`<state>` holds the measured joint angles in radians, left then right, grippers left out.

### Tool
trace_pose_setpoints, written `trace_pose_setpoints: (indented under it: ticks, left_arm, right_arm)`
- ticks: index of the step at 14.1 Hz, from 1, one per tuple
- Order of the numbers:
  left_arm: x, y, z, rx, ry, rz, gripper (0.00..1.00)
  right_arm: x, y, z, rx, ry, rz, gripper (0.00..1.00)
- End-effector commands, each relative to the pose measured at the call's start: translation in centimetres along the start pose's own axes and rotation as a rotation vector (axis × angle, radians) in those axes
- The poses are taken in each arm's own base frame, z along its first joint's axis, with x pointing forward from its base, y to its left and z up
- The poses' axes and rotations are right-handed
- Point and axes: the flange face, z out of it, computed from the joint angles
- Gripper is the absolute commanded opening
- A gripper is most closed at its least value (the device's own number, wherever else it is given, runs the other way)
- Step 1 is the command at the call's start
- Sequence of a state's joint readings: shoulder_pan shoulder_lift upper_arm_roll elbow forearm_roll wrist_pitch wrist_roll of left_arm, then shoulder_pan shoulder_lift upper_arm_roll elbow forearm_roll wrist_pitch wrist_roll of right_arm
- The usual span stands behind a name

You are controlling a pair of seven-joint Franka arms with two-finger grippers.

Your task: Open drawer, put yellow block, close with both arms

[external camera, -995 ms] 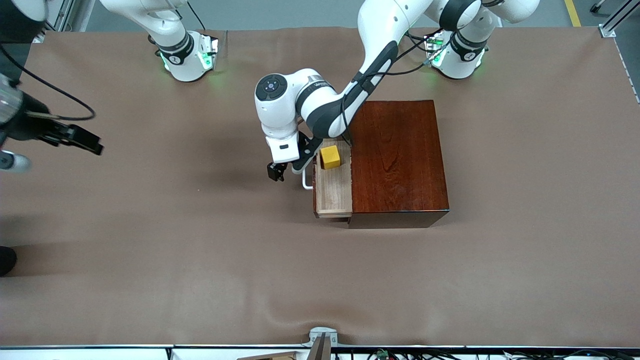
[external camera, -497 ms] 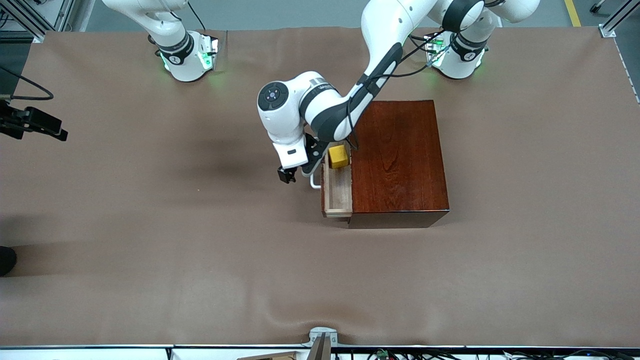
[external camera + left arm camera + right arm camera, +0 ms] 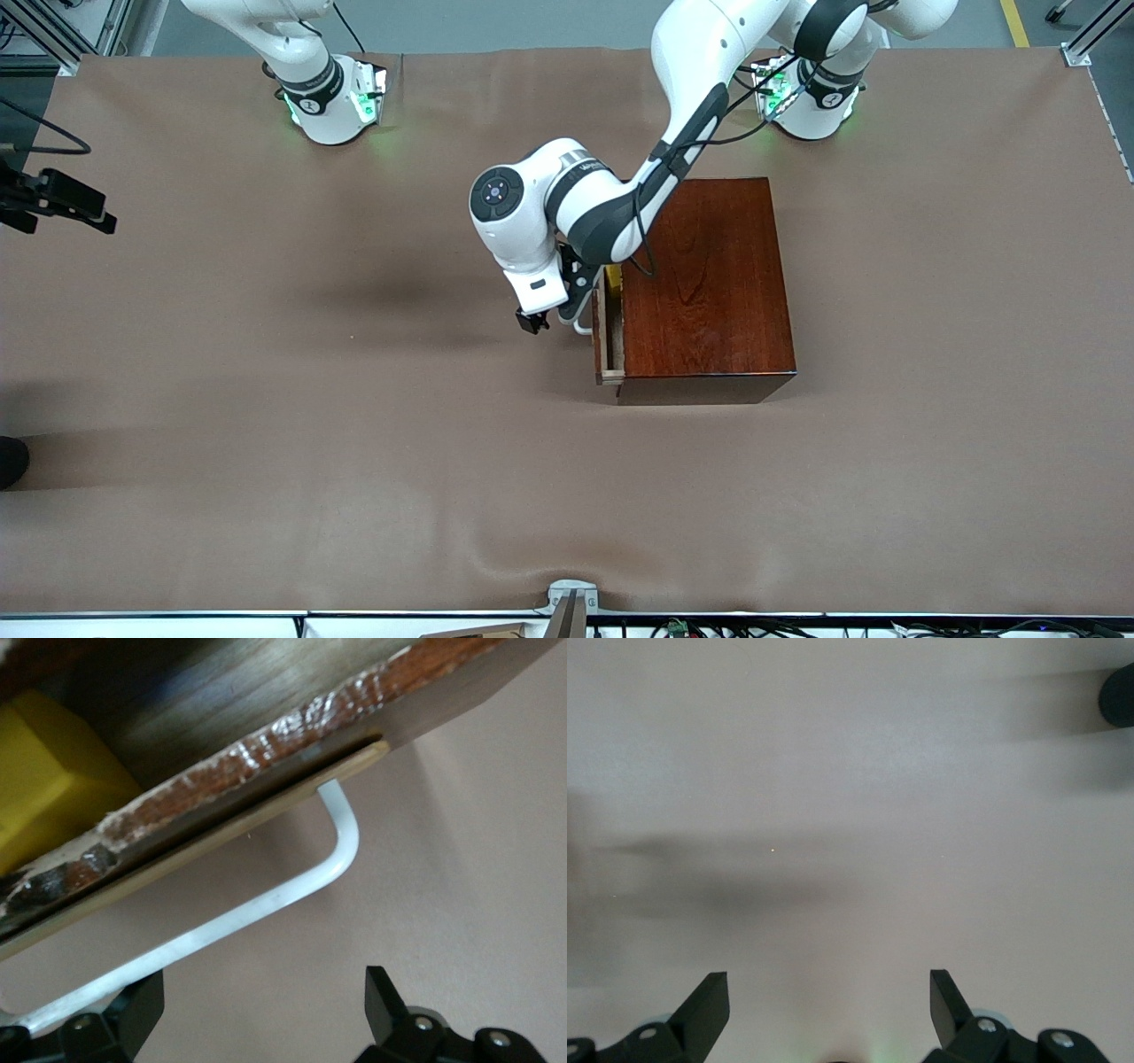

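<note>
The mahogany box (image 3: 704, 275) stands near the left arm's base. Its drawer (image 3: 608, 341) sticks out only a narrow strip. The white handle (image 3: 580, 328) (image 3: 266, 895) faces the right arm's end of the table. The yellow block (image 3: 44, 780) lies in the drawer, partly under the box's top edge. My left gripper (image 3: 551, 315) (image 3: 263, 1010) is open in front of the drawer, and one of its fingers (image 3: 142, 1010) rests against the handle bar. My right gripper (image 3: 97, 217) (image 3: 828, 1001) hangs open over bare table at the right arm's end, holding nothing.
The brown mat (image 3: 354, 461) covers the whole table. A dark round object (image 3: 11, 461) (image 3: 1118, 695) lies at the table's edge on the right arm's end. A metal bracket (image 3: 571, 595) sits on the edge nearest the front camera.
The drawer has slid most of the way into the box with the yellow block in it, my left gripper following against the handle. The right gripper has drawn back toward its table end.
</note>
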<state>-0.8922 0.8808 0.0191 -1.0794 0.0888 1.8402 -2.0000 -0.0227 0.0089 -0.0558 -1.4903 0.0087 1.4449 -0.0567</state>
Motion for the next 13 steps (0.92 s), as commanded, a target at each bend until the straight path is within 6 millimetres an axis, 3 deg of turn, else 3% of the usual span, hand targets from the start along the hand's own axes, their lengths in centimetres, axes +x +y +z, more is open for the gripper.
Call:
trace_pose_setpoints:
  ticks: [1, 9, 13]
  left_arm:
    - [2.8, 0.6, -0.6, 0.026, 0.028, -0.019, 1.00]
    - [3.9, 0.5, 0.0, 0.069, 0.045, -0.038, 1.00]
    - [4.7, 0.5, -0.1, 0.089, 0.055, -0.048, 1.00]
  right_arm:
    - [-0.2, 0.0, -0.8, -0.015, 0.003, -0.012, 1.00]
    - [-0.3, 0.0, -0.2, -0.006, -0.027, -0.007, 1.00]
    - [-0.4, 1.0, 0.2, -0.003, -0.042, 0.013, 1.00]
